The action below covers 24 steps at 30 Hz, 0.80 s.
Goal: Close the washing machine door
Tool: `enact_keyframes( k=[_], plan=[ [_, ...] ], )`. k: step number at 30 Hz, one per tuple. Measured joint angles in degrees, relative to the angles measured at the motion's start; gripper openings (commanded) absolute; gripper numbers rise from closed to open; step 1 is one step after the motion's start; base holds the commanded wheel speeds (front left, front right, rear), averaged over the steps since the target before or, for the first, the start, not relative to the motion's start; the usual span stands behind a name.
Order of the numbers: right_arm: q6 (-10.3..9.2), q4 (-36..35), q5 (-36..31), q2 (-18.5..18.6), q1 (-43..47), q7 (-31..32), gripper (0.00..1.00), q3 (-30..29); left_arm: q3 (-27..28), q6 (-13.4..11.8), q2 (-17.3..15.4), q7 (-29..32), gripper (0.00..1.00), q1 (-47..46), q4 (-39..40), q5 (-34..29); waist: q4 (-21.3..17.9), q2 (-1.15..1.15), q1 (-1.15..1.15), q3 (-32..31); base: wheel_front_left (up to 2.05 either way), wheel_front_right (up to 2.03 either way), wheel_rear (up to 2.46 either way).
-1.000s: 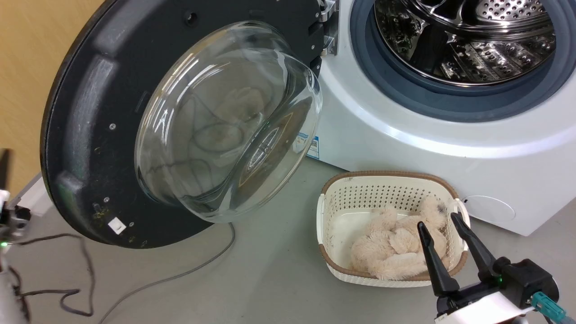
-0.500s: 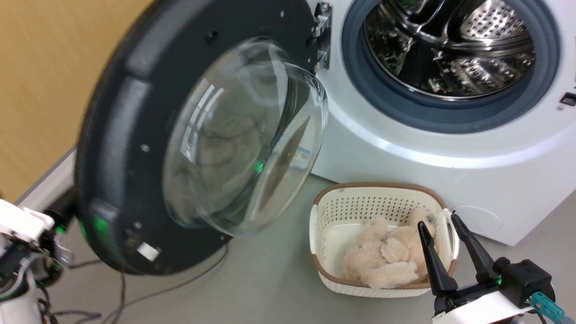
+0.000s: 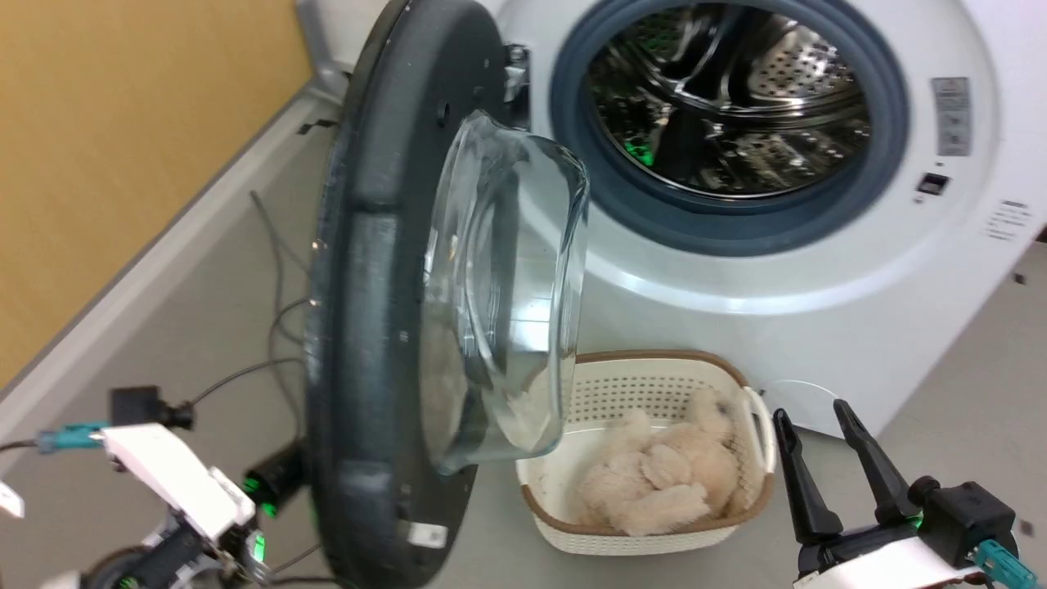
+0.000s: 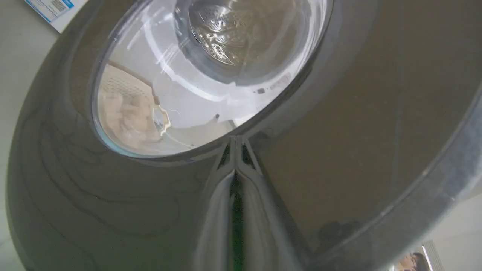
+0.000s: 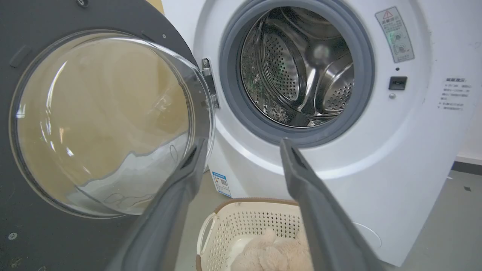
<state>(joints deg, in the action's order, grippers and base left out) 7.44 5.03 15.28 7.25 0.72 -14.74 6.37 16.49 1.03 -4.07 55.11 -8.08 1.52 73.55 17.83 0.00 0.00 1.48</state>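
Observation:
The washing machine door (image 3: 368, 286) stands about half open, its black rim nearly edge-on in the head view and its glass bowl (image 3: 507, 278) bulging toward the white washing machine (image 3: 818, 270). The steel drum (image 3: 728, 106) is uncovered. My left gripper (image 4: 235, 140) is shut, its tips against the door's glossy outer face (image 4: 357, 113) just below the window. In the head view only its tips are hidden, behind the door. My right gripper (image 3: 811, 411) hovers open at the lower right, apart from the door (image 5: 22, 233), nothing between its fingers.
A cream perforated basket (image 3: 654, 357) holding a fluffy beige plush (image 3: 654, 483) sits on the floor in front of the machine, partly under the glass bowl. Grey cables (image 3: 274, 245) trail over the floor left of the door, along a yellow wall (image 3: 106, 164).
The door has swung from wide open toward the machine to about halfway. My left arm has come in behind it. The head camera has also shifted; the right gripper stays open.

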Motion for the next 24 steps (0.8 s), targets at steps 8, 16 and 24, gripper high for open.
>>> enact_keyframes(
  k=[8,16,24],
  plan=[
    [0.0,0.1,-0.2,0.0,-0.1,0.0,1.0,-0.4,-8.0,-4.2,0.8,-3.8,0.0,4.0,4.8,8.1,-5.5,0.0,0.0,0.7,0.0,0.0,0.0],
    [0.0,-0.1,-0.3,0.3,-0.6,0.0,1.0,-0.7,-18.1,-3.4,1.0,-13.0,0.0,4.5,3.9,13.2,-13.0,0.0,0.0,2.8,0.0,0.0,0.0],
    [0.0,-0.5,-0.3,-0.1,-1.8,0.0,1.0,-0.8,-24.9,-0.9,1.0,-22.2,0.0,-0.5,-1.3,14.7,-21.3,0.0,0.0,6.2,0.0,0.0,0.0]
  ],
)
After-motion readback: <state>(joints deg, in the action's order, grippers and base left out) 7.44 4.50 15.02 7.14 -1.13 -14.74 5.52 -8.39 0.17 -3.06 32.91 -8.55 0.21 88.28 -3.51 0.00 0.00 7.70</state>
